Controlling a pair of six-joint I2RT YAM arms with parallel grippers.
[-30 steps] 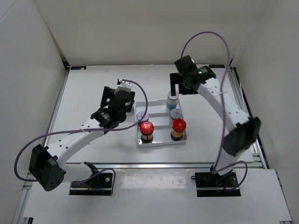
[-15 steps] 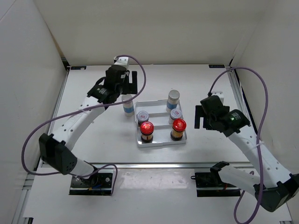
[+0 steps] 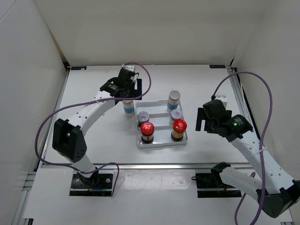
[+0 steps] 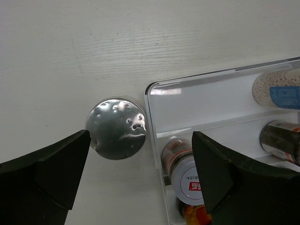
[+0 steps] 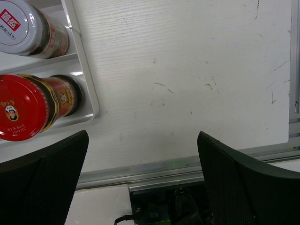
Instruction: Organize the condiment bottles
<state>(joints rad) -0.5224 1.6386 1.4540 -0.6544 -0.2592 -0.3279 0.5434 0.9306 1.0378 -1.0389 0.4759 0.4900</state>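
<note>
My left gripper (image 3: 129,89) hangs wide open over the silver-capped bottle (image 4: 116,128) just beside the white tray (image 4: 197,101). Next I should drop down and squeeze it. My right gripper (image 3: 206,119) is wide open too.

the right gripper (image 3: 202,120) has pulled away from over the silver-capped bottle (image 3: 174,98) at the 1 o'clock corner of the tray (image 3: 161,136) and now hangs off the tray at 3 o'clock. the left gripper (image 3: 132,90) has swung from the tray's 10 o'clock to 11 o'clock, above the lone bottle (image 3: 127,108) standing outside it.
</note>
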